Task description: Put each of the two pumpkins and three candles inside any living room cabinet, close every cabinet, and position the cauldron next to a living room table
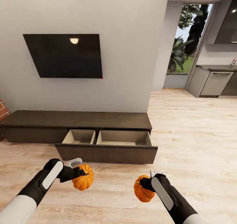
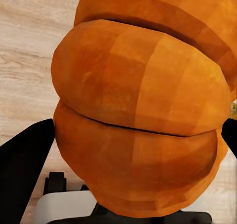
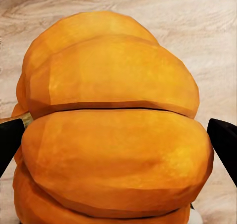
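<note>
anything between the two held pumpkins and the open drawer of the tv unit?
Head view: bare pale wood floor lies between the orange ribbed pumpkins, one in the left gripper, one in the right gripper, and the dark brown cabinet's open drawer.

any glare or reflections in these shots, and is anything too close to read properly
Head view: a ceiling light reflects as a bright spot on the dark TV screen; the rest is evenly lit and sharp, with the open cabinet drawer clear. Left wrist view: the pumpkin sits so close that its faceted ribs crowd the picture. Right wrist view: the other pumpkin likewise, without glare.
</note>
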Motion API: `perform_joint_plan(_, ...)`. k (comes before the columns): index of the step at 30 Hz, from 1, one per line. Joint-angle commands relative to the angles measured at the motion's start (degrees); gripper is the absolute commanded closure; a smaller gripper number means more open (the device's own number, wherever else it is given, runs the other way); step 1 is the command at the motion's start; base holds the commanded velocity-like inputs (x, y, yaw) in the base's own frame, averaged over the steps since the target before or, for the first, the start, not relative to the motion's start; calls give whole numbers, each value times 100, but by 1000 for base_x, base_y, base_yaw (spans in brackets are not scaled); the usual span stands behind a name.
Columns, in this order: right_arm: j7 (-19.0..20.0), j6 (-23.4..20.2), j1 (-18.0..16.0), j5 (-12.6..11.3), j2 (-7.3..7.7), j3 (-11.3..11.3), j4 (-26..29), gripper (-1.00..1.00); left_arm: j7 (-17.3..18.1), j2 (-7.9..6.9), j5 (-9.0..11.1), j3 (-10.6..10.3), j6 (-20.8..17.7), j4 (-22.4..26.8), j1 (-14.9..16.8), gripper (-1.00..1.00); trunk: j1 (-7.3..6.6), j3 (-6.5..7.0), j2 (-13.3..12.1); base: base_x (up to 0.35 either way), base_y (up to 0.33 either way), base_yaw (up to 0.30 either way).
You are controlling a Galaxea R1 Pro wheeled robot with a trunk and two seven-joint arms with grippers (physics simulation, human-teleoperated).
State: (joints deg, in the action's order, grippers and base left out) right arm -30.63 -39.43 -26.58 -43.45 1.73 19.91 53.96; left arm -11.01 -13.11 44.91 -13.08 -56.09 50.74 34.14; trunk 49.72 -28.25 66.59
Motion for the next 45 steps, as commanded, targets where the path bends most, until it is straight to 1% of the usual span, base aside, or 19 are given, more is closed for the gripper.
perform_joint_plan(1, -59, -10, -5, -54, 5, 26, 26, 100, -59, -2, 29, -15, -10, -16, 5, 100, 0, -6, 4, 0, 0, 0)
perform_joint_plan(4, -54, 21, -5, -26, 3, 36, 53, 100, -59, -80, 24, 18, -10, -7, 5, 100, 0, -6, 4, 0, 0, 0)
perform_joint_plan(8, -53, 38, -5, -8, 6, 39, 53, 100, -112, -92, 19, -41, -8, -40, 5, 100, 0, -6, 4, 0, 0, 0)
perform_joint_plan(9, -50, 40, -5, -14, 9, 37, 55, 100, -299, -84, 11, -43, -10, -47, 5, 100, 0, -6, 4, 0, 0, 0)
perform_joint_plan(11, -49, 41, -5, -24, 5, 33, 56, 100, -537, -80, 14, -19, -14, -21, 5, 100, 0, -6, 4, 0, 0, 0)
perform_joint_plan(13, -48, 38, -5, -34, 3, 32, 63, 100, -680, -74, 17, -12, -12, -14, 5, 100, 0, -6, 4, 0, 0, 0)
perform_joint_plan(15, -48, 38, -5, -38, 3, 31, 104, 100, -739, -71, 18, -11, -9, -14, 3, 100, 0, -6, 4, 0, 0, 0)
perform_joint_plan(18, -49, -12, -5, -26, 10, 46, 294, 100, -776, -62, 34, -18, -7, -4, 4, 100, 0, -6, 4, 0, 0, 0)
perform_joint_plan(26, -48, -20, -5, -61, 10, 39, 326, 100, -777, -75, 98, 49, -14, 6, 4, 100, 0, -6, 4, 0, 0, 0)
perform_joint_plan(32, -48, -27, -5, -90, 12, 31, 326, 100, -774, -76, 134, 61, -24, 5, 5, 100, 0, -6, 4, 1, 0, 0)
perform_joint_plan(39, -48, -37, -5, -93, 5, 30, 345, 100, -768, -63, 216, 39, -25, 8, 5, 100, 0, -6, 4, 225, 0, 0)
perform_joint_plan(41, -48, -47, -5, -95, -1, 39, 369, 100, -763, -61, 268, 32, -26, 15, 5, 100, 0, -6, 4, 315, 0, 0)
perform_joint_plan(43, -48, -117, -5, -100, 4, 49, 634, 100, -748, -69, 395, 37, -31, 100, 5, 100, 0, -6, 4, 322, 0, 0)
perform_joint_plan(45, -48, -344, -5, -97, 13, 43, 1026, 100, -741, -88, 595, 26, -43, 351, -14, 100, 0, -6, 4, 324, 0, 0)
